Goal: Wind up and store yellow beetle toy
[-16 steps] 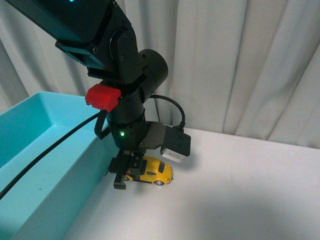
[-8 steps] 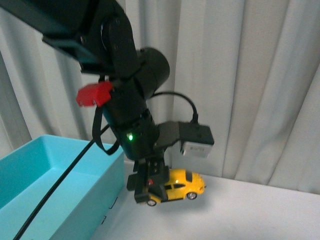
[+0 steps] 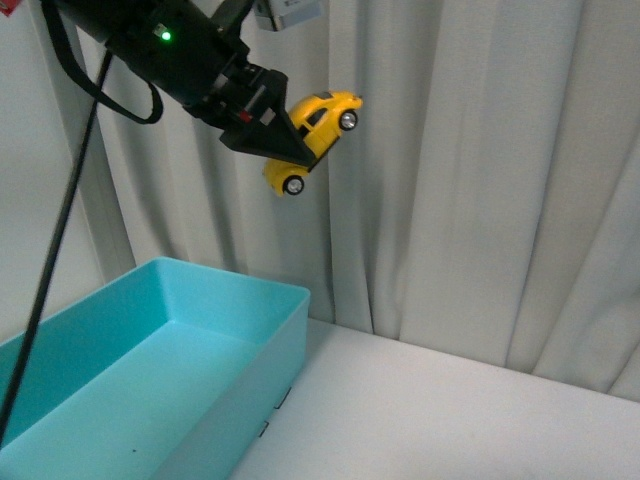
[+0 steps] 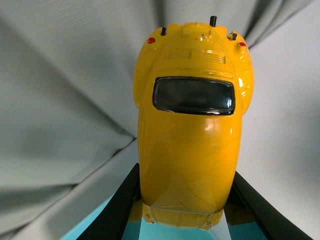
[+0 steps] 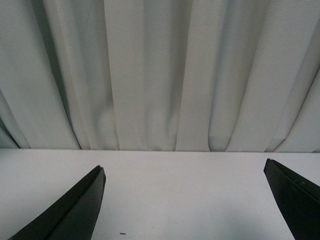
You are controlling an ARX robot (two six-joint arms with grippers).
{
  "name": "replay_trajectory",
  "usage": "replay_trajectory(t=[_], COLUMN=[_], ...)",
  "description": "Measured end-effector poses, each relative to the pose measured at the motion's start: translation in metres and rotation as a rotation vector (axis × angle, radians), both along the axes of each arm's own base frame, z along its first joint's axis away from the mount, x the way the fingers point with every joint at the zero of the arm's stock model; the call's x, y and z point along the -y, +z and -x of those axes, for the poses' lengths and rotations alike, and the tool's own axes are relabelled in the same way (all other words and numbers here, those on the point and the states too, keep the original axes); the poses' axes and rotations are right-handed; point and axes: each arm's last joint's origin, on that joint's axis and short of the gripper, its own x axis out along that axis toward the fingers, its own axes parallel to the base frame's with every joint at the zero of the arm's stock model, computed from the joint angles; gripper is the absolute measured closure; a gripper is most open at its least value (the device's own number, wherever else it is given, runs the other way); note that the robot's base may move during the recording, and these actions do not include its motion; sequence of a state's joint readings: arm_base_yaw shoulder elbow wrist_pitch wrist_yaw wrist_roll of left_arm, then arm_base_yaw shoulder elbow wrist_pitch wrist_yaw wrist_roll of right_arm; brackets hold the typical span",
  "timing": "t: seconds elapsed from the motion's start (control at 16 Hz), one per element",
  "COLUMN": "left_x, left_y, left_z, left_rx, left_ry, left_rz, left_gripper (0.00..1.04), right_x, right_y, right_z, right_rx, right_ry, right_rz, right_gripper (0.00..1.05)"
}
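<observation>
Hanging in the air high above the far right corner of the teal bin [image 3: 292,330], the yellow beetle toy [image 3: 325,112] is clenched between the black fingers of the left gripper [image 3: 298,142], with the body tilted and one end raised away from the bin. The shell is glossy, rounded and hard, and the wheels are black with silver hubs. The left wrist view adds what the front view hides: a dark curved window, a row of moulded slats and two small red lamps at the end furthest from the gripper. The bin is a smooth rectangular tub. Small dark marks on its right outer wall are too small to read. It sits on a matt white table [image 3: 450,420], and a pleated pale curtain [image 3: 480,200] hangs behind the bin. The right gripper [image 5: 182,200], seen only in its own wrist view, is spread wide and holds nothing.
</observation>
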State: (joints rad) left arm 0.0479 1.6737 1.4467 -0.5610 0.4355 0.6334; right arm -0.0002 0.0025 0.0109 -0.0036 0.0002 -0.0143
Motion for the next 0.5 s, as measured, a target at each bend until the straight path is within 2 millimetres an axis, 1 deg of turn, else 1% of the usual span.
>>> replay_trajectory(t=[0.06, 0.13, 0.25, 0.38, 0.5], left_x=[-0.025, -0.035, -0.048, -0.055, -0.059], left_y=[-0.008, -0.018, -0.042, -0.061, -0.074], left_z=[0.011, 0.016, 0.026, 0.033, 0.038], left_rx=[-0.096, -0.167, -0.268, -0.324, -0.346], left_ry=[0.185, 0.275, 0.374, 0.425, 0.447], left_rz=[0.013, -0.01, -0.036, -0.055, -0.047], left_gripper=[0.66, 0.66, 0.66, 0.66, 0.66], right_x=[0.0, 0.0, 0.0, 0.0, 0.0], right_y=[0.0, 0.0, 0.0, 0.0, 0.0], right_z=[0.0, 0.0, 0.0, 0.0, 0.0], right_rx=[0.0, 0.0, 0.0, 0.0, 0.0], right_ry=[0.0, 0.0, 0.0, 0.0, 0.0], right_rz=[0.0, 0.0, 0.0, 0.0, 0.0], right_gripper=[0.07, 0.07, 0.07, 0.07, 0.07])
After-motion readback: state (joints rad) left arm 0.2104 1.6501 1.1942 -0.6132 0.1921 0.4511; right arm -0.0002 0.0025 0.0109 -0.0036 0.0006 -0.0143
